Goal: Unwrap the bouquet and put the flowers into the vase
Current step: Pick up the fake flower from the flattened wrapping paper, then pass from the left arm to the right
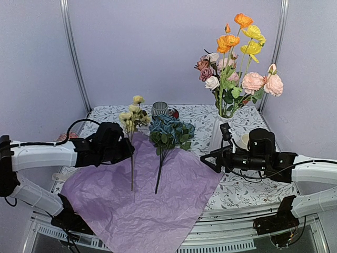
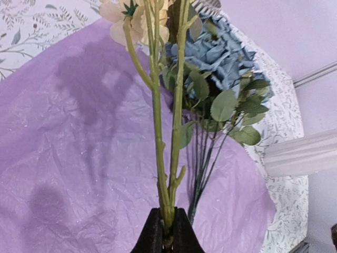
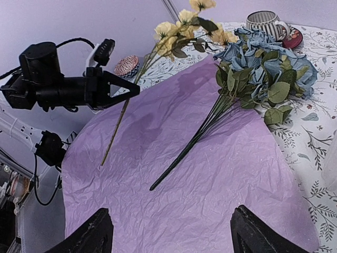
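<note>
The pink-purple tissue paper [image 1: 158, 211] lies unfolded and flat on the table. My left gripper [image 1: 130, 149] is shut on the light green stem [image 2: 158, 132] of the cream-yellow roses [image 1: 131, 113], blooms angled up; the stem's lower end reaches down to the paper [image 3: 210, 184]. The dusty blue roses [image 1: 171, 132] lie loose on the sheet beside it. My right gripper [image 3: 171, 211] hovers open over the paper's near right part, nothing between its fingers. The white vase [image 1: 218, 134] stands at the back right holding several pink, orange and yellow flowers [image 1: 237, 58], its base behind the right arm.
A striped grey cup [image 1: 159, 109] beside a small red round object stands behind the blue roses. A cream mug [image 1: 243, 140] sits by the vase, behind the right arm. A small patterned bowl [image 3: 128, 66] is at the table's left edge. Grey walls close the back.
</note>
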`<state>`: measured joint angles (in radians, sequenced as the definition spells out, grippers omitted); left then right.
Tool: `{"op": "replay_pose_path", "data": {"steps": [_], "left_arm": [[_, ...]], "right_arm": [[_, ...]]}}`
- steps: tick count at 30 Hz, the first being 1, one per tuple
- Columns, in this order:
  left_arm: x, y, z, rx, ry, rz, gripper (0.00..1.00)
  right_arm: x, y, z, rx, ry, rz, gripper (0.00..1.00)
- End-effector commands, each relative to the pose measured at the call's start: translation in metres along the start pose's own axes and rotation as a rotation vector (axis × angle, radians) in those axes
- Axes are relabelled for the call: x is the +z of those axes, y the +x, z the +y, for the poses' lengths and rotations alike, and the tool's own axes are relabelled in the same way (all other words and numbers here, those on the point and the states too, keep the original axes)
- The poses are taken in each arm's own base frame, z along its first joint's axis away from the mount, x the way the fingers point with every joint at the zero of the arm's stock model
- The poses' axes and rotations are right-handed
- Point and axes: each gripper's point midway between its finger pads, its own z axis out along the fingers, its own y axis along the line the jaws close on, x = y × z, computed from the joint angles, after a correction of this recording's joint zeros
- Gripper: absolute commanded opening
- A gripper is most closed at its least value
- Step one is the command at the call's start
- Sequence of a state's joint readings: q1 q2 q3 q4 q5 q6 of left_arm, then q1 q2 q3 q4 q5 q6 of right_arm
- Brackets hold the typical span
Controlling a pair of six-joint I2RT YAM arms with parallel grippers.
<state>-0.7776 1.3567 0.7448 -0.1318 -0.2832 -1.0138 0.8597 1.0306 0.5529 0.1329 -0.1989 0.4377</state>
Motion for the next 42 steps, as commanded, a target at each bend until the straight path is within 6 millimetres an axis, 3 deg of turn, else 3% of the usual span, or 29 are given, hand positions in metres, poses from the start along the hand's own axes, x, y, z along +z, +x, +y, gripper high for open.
{"op": "replay_pose_path", "data": {"steps": [1,12,21,26,34,42], "left_arm": [[-0.03,-0.014,-0.018,0.095,0.127,-0.065,0.0],[-0.106,-0.019,-0.08,0.266,0.639,-0.189,0.0],[-0.161,-0.003,-0.126,0.378,0.985,-0.213,0.0],[-0.176,0.008,-0.143,0.426,1.06,-0.216,0.0],[-0.192,0.023,-0.156,0.458,1.159,-0.221,0.0],[-0.198,0.017,-0.158,0.418,1.161,-0.298,0.0]], "right_arm": [[0.004,-0.021,0.021,-0.019,-0.074,-0.047,0.79],[0.014,-0.035,0.045,-0.024,-0.176,-0.077,0.79],[0.032,-0.062,0.099,-0.131,-0.27,-0.121,0.79],[0.03,-0.083,0.121,-0.177,-0.321,-0.184,0.77],[0.032,-0.098,0.162,-0.222,-0.441,-0.237,0.6],[0.064,-0.103,0.187,-0.238,-0.452,-0.249,0.52]]}}
